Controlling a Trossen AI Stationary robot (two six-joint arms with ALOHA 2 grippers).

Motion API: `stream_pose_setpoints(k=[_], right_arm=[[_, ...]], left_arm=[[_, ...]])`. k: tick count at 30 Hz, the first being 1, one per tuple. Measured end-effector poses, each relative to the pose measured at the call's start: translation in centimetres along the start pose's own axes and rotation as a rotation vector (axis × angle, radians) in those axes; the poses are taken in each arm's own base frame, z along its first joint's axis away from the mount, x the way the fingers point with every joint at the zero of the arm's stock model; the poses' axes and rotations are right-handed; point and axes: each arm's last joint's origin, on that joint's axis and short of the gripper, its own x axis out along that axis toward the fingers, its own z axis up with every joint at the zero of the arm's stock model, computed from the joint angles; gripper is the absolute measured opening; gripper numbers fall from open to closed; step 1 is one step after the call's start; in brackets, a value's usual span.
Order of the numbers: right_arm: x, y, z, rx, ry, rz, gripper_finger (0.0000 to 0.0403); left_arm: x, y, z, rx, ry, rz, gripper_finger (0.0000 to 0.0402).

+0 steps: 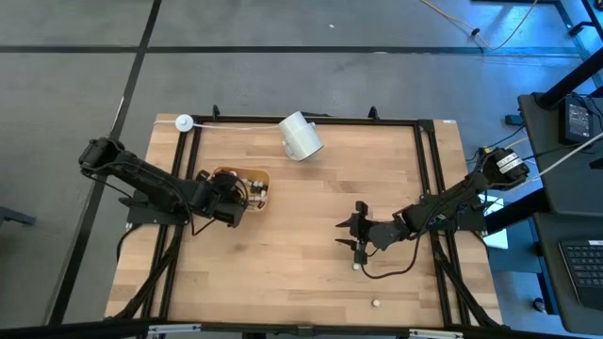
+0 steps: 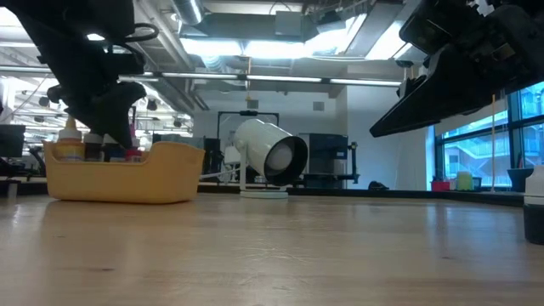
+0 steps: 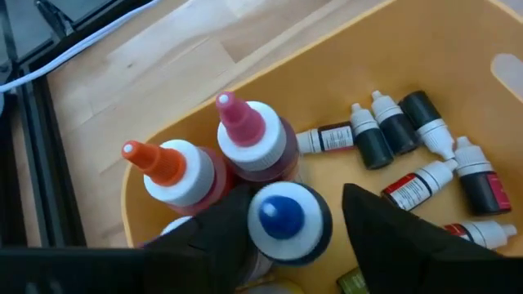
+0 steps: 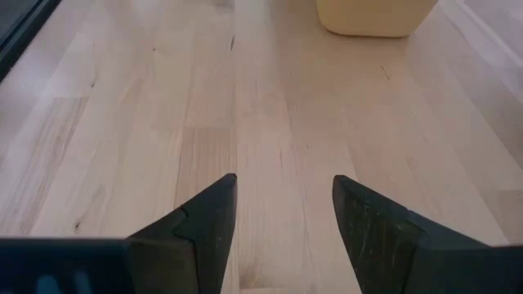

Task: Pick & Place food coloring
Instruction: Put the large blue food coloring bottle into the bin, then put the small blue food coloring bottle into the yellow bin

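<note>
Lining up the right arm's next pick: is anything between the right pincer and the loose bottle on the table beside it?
Nothing visible. The right pincer is open over bare table; the small bottle stands beside it, toward the table's front.

Bottles stand and lie in the tray at table's left; lamp behind; one bottle at front-right.

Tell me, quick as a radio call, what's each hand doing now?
Left hand over the yellow tray, fingers open either side of a blue-capped bottle. Right hand open, empty, above bare table. Nothing in the way.
</note>
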Motion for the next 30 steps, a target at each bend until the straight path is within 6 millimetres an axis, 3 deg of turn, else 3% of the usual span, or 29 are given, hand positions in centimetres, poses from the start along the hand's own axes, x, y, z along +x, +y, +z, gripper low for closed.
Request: stream_pose_setpoints(k=[7,21,30], right_arm=[[0.0,0.0,0.0,0.000,0.000,0.000,0.0204],[0.0,0.0,0.0,0.000,0.000,0.000,0.0204],[0.0,0.1,0.1,0.013,-0.006,0.018,0.0204]], left_arm=[[0.0,0.0,0.0,0.001,0.001,-0.001,0.0223],[-0.8,-0.5,1.1,0.021,-0.043,-0.019,0.0211],[-3.0,-1.8,3.4,0.066,-0.106,-0.101,0.0204]])
